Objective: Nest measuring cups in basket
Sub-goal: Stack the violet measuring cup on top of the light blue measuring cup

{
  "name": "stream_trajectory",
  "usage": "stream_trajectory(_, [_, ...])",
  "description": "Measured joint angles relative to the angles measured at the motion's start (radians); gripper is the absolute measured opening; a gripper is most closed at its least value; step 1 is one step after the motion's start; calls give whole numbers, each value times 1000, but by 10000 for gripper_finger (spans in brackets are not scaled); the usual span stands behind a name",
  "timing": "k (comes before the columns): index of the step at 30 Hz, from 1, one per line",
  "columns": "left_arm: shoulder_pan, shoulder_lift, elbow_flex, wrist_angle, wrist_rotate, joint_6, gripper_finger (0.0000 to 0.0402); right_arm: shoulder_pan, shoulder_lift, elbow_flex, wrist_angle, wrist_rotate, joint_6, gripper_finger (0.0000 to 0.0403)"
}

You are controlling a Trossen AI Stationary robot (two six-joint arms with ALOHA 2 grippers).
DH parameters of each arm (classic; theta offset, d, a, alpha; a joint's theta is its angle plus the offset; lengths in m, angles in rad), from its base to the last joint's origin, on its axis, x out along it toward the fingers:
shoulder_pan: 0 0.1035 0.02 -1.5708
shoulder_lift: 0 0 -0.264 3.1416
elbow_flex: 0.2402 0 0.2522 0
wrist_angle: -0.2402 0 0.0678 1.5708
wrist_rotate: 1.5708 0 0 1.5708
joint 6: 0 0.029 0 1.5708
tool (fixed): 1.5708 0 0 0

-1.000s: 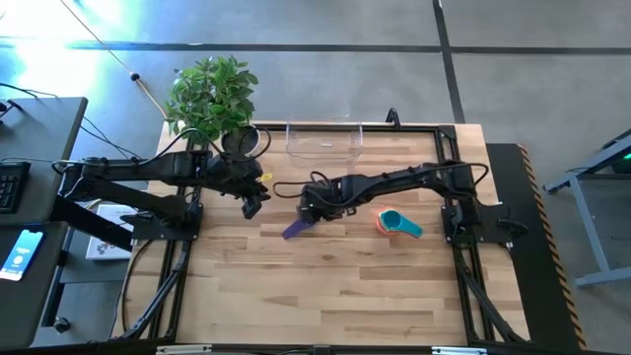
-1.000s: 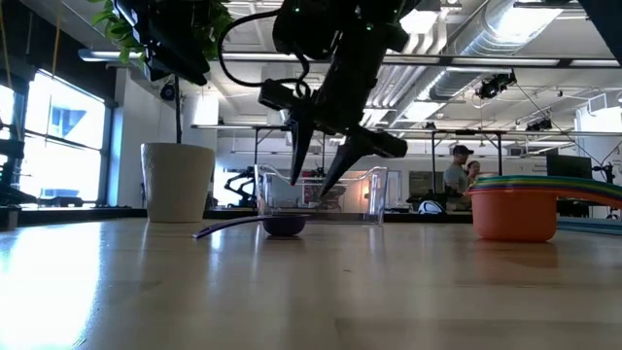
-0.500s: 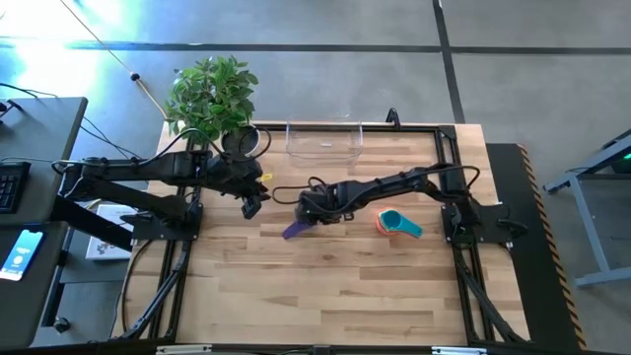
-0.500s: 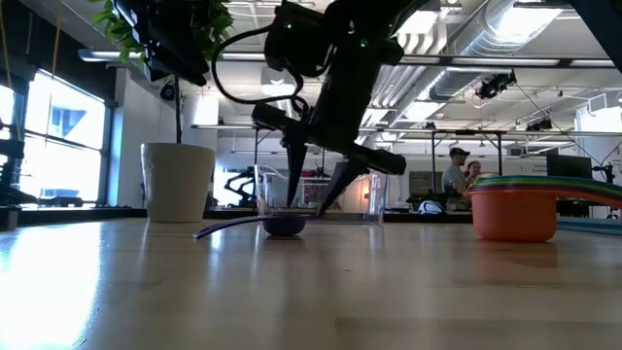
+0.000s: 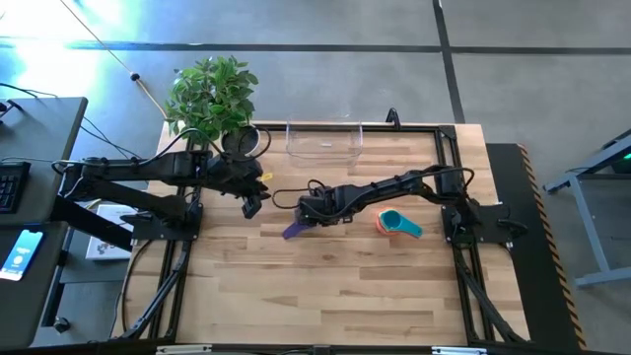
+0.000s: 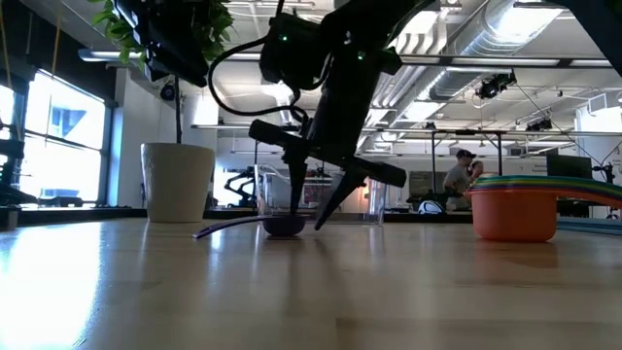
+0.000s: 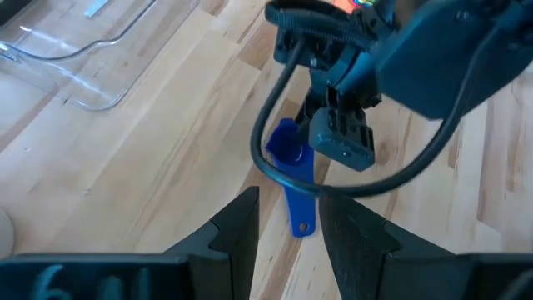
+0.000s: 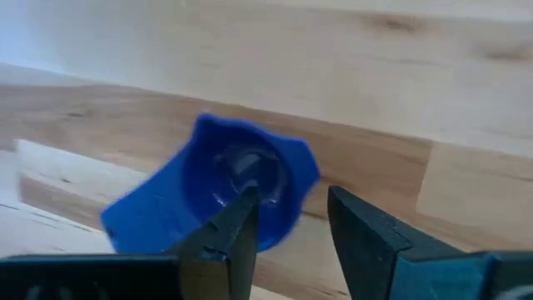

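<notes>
The purple measuring cup (image 5: 295, 229) lies on its bowl on the table's middle, with its handle (image 6: 228, 227) pointing toward the left. My right gripper (image 6: 305, 222) is open and low over it. One finger (image 8: 237, 221) stands over the bowl (image 8: 241, 171), the other (image 8: 366, 229) outside the rim. The other cups (image 5: 397, 224) sit nested in an orange-bottomed stack (image 6: 515, 209) to the right. The clear basket (image 5: 323, 140) stands at the far edge. My left gripper (image 5: 252, 205) is open and hovers left of the purple cup, above the table. My right gripper comes from above, slanting down from the right, its fingers astride the rim (image 8: 291, 187) of the purple cup's bowl on the side away from the handle. Whether a finger touches the cup, I cannot tell. The cup rests on the table.
A white pot (image 6: 178, 182) with a leafy plant (image 5: 212, 91) stands at the far left corner, beside the basket. Bare wood (image 5: 335, 296) spreads across the near half of the table. People (image 6: 457, 175) show in the room beyond.
My right gripper has moved down and slightly toward the table's left, onto the purple cup, until its fingers stand astride the bowl's rim. The cup has stayed where it was.
</notes>
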Motion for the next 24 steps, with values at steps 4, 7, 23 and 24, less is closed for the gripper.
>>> stream_trajectory(4, [0,0,0,-2,0,0,117,3,13,0,13,-7,-1,120])
stream_trajectory(7, [0,0,0,0,0,3,117,3,14,0,7,-9,-3,109])
stream_trajectory(23, [0,0,0,-1,0,35,117,-16,10,0,-5,-44,-198,4])
stream_trajectory(24, [0,0,0,-2,0,35,117,-19,6,0,-10,-55,-228,4])
